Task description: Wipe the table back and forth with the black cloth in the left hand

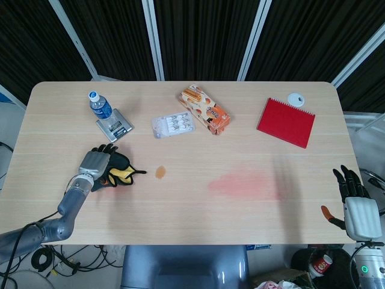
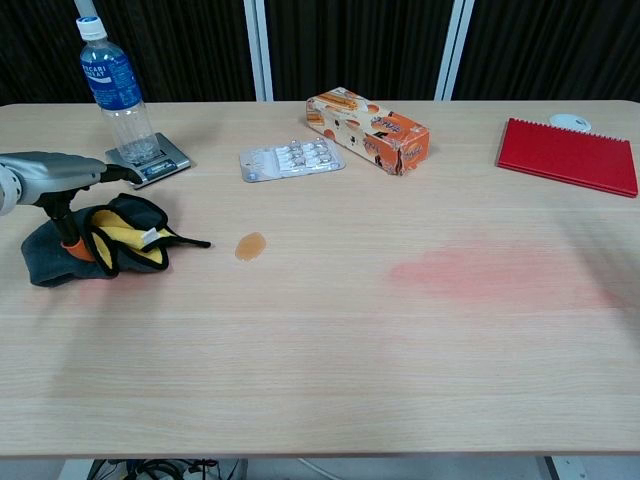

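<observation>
The black cloth (image 2: 95,240) lies crumpled at the left side of the worktop (image 2: 330,350), yellow lining showing in its folds and a thin black strap trailing to the right. The left hand (image 2: 60,175) rests on top of it, only the thumb touching it, fingers stretched out above the table. An amber spill (image 2: 250,245) sits just beside it. The right hand (image 1: 356,198) hovers past the worktop's right edge, fingers spread, holding nothing.

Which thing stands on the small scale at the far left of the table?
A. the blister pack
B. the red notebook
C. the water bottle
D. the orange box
C. The water bottle stands upright on the scale, as the chest view shows plainly; the orange box, the blister pack and the red notebook all lie on the table further right.
</observation>
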